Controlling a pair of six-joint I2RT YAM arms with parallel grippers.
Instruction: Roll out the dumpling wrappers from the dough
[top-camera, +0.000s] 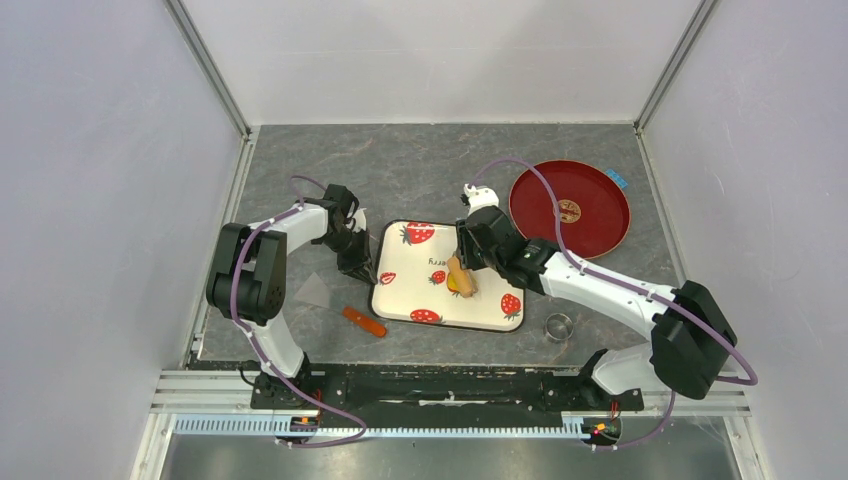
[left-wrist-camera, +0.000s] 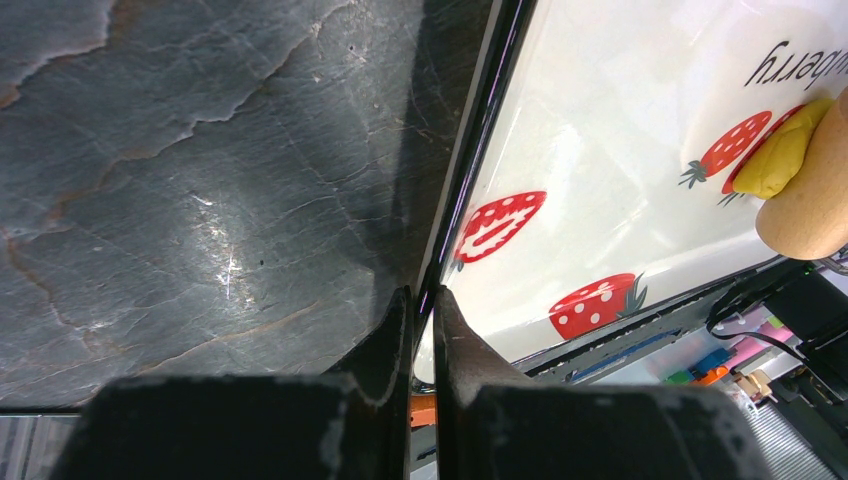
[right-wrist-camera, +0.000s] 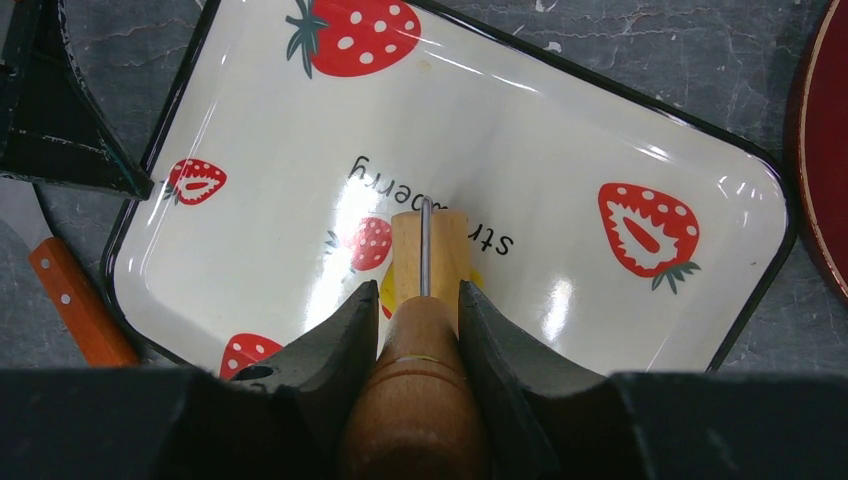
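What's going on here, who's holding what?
The right gripper grips a tan wooden roller by its handle, with the roller's head resting on a small bright-yellow dough lump in the white strawberry-print tray. The left gripper pinches the tray's black left rim, apparently steadying it. The dough looks lumpy, not yet flat.

One tray (top-camera: 410, 295), one roller (right-wrist-camera: 445, 250), one dough lump (left-wrist-camera: 785, 160), one red plate (top-camera: 570, 208), one metal ring (top-camera: 558, 326), one knife (top-camera: 364, 321).

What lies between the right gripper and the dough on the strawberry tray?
The wooden roller: the right gripper clamps its handle, its barrel over the dough on the tray; clearest in right wrist view.
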